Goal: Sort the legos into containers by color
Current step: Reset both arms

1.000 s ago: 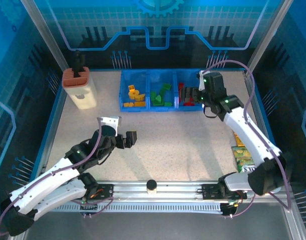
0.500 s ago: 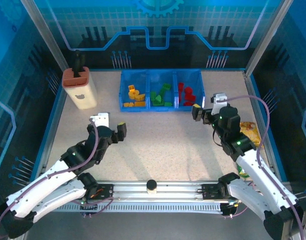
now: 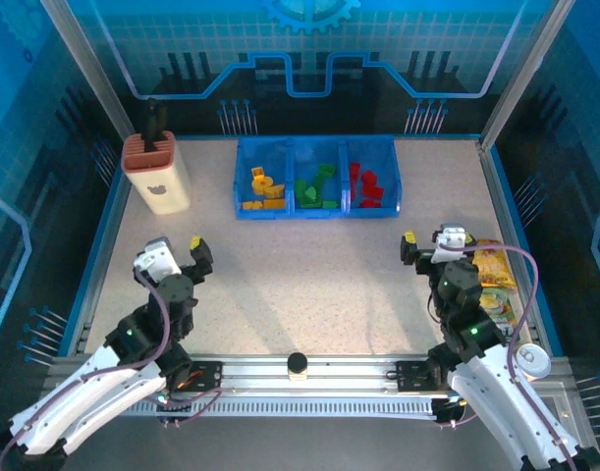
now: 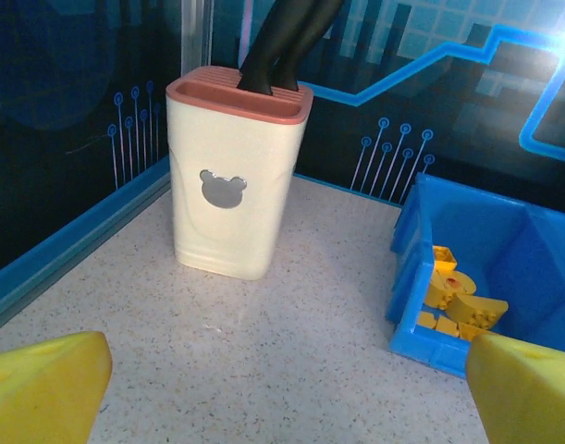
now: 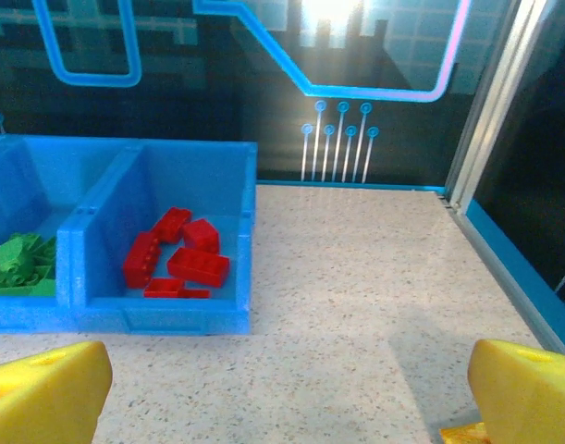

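At the far middle of the worktop (image 3: 309, 280): the blue bin (image 3: 317, 210), three compartments side by side.

In the bin's left compartment, yellow legos (image 3: 263, 189), some of them orange, heaped loosely; from the left wrist view, piled against the near wall (image 4: 458, 298). In the middle compartment, green legos (image 3: 316, 186). In the right compartment, red legos (image 3: 366, 184), lying flat on the floor of that compartment in the right wrist view (image 5: 176, 259), with a little of the green pile (image 5: 14, 264) just past the divider.

Nearer than the bin and off beyond its left end: the left hand (image 3: 177, 257), spread wide and gripping nothing, yellow fingertips (image 4: 42, 388) at the bottom corners of its own view, pointed toward the cream holder's right side.

Nearer than the bin and off beyond its right end: the right hand (image 3: 432, 245), likewise spread wide and gripping nothing, pointed toward the bin's right compartment (image 5: 162, 319).

Left of the bin and well apart from it: a cream holder (image 3: 160, 177), upright, with a dark object standing out of its rust-red top (image 4: 231, 185).

Right of the bin and nearer, just beside the right hand: yellow snack bags (image 3: 491, 265), flat on the worktop.
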Tool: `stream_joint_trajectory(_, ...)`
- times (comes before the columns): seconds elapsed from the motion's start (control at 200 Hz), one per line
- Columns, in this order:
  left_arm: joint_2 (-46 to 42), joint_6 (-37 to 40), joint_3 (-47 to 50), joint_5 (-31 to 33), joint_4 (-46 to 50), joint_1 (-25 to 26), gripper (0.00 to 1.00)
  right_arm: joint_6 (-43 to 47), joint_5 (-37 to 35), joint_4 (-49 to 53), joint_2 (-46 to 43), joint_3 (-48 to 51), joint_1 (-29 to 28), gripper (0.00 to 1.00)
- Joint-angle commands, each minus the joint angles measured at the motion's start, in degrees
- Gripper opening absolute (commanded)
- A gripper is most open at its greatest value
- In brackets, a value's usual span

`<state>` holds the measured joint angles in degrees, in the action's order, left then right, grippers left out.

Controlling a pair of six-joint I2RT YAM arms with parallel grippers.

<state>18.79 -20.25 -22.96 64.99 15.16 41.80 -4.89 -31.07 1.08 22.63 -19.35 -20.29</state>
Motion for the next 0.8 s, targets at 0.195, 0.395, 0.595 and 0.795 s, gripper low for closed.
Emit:
stream_joint_trajectory(0.195,-5.8,15.4,6.1,2.8,-7.4,0.2,0.99,-4.7,-6.7,9.7,-4.6,3.5,-0.4,1.00)
stream_joint_trajectory(0.395,2.6,16.7,7.1,3.3,-9.3,0.2,0.99,-3.3,-8.2,9.3,-3.8,5.9,-0.4,1.00)
stream_joint_trajectory(0.595,8.3,15.8,9.8,0.8,-12.1,0.1,0.99,-3.4,-8.2,7.3,0.0,7.4,-0.5,1.00)
stream_joint_trajectory(0.795,8.1,13.3,12.2,-1.4,-8.6,0.1,0.99,-3.6,-7.7,4.5,5.5,7.7,-0.4,1.00)
